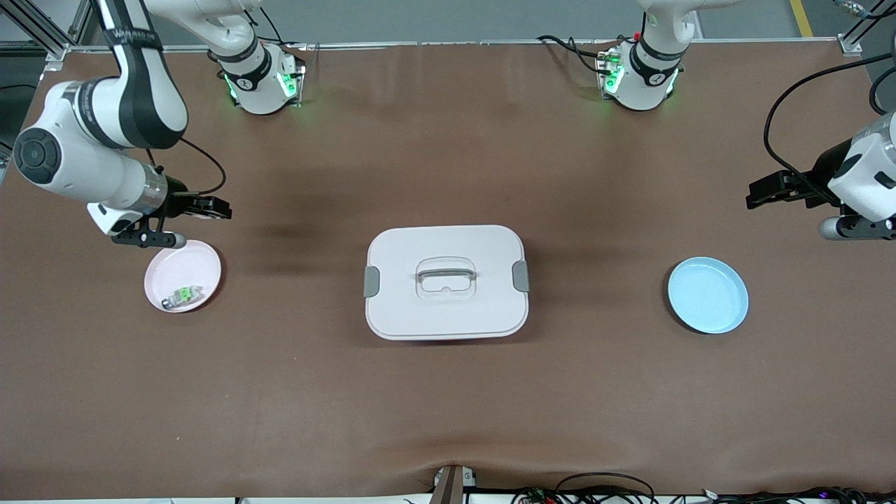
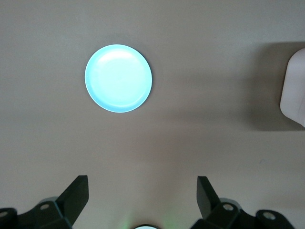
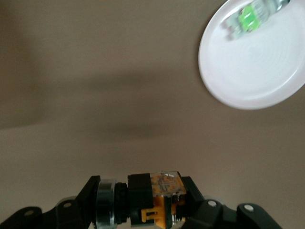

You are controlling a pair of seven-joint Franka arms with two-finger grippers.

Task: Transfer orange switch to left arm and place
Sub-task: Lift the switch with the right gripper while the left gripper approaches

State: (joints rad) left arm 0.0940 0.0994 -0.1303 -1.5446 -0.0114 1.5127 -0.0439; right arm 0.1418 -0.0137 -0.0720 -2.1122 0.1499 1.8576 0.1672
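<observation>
Over the table beside the pink plate (image 1: 183,274), right gripper (image 1: 210,207) clamps the orange switch (image 3: 159,198); handover across the box (image 1: 446,282) remains, left gripper (image 2: 143,198) wide open, empty.

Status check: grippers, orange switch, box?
Right gripper shut on orange switch, over table beside pink plate. Left gripper open, waiting near blue plate. Box mid-table between the arms.

You had a matt brown tabletop (image 1: 448,392), cloth-like, rippling slightly at its 6 o'clock edge. The box (image 1: 446,308) looked like smooth white plastic with matt grey latches and a translucent handle. Both plates, pink (image 1: 203,262) and blue (image 1: 708,295), showed a smooth, softly glossy finish. The orange switch (image 3: 159,198) looked like plastic, with a shiny metal-looking ring.
</observation>
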